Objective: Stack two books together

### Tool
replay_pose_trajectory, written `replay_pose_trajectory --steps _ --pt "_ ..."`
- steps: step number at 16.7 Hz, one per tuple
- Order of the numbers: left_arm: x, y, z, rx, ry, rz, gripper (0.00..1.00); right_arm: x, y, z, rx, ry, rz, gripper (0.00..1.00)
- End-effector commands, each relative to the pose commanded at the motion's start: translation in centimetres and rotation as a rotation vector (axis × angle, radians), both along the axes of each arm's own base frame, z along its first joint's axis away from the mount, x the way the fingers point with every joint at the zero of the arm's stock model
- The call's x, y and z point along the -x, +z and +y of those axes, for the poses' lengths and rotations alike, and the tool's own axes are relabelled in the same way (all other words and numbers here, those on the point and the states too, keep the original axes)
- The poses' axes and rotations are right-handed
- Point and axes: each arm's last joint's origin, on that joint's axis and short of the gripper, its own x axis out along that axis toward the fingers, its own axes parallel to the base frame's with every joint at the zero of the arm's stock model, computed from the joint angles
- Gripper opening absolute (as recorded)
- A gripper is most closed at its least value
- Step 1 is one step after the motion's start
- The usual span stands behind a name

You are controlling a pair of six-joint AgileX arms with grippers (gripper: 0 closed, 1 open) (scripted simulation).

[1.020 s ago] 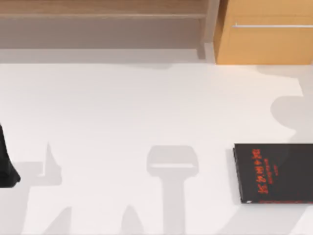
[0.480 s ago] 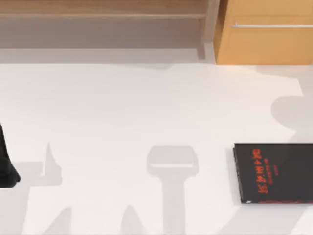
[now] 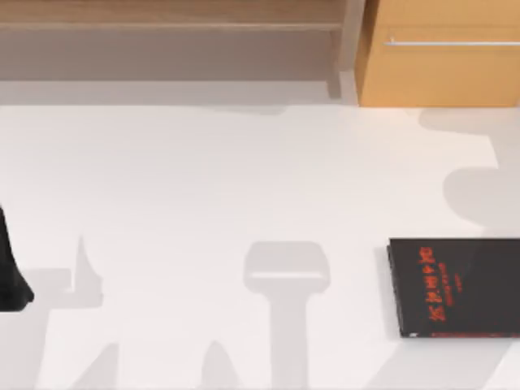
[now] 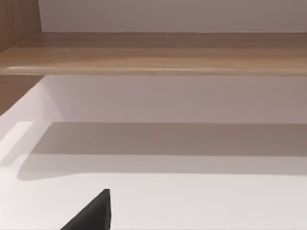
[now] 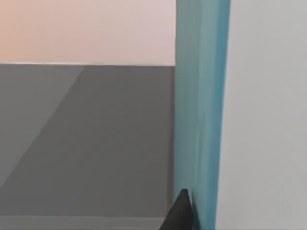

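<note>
While left arm (image 3: 11,272) sat parked at table's (image 3: 203,187) nine o'clock edge, black book (image 3: 455,286) lay flat at four o'clock; teal book (image 5: 201,110) stood against right gripper's fingertip (image 5: 180,213), grip state unclear.

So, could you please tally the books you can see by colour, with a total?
Black book with red lettering: 1
Teal-blue book: 1
Total: 2 books
</note>
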Motion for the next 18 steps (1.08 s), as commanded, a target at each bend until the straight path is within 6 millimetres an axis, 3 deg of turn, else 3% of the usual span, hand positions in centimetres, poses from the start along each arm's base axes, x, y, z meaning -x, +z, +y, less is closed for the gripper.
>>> replay_pose_trajectory --steps 6,10,15,18 --pt "0.0 0.0 0.0 0.0 0.0 0.0 1.0 0.2 0.5 0.2 -0.01 -0.009 -0.009 0.0" --pt "0.0 0.0 0.0 0.0 0.0 0.0 1.0 1.9 4.3 1.2 -0.065 -0.081 -0.075 0.0" --pt "0.0 0.0 0.0 0.0 0.0 0.0 1.0 6.2 10.5 6.2 -0.253 -0.175 -0.193 0.0" --pt "0.0 0.0 0.0 0.0 0.0 0.0 1.0 9.2 11.9 10.6 -0.467 -0.216 -0.227 0.0"
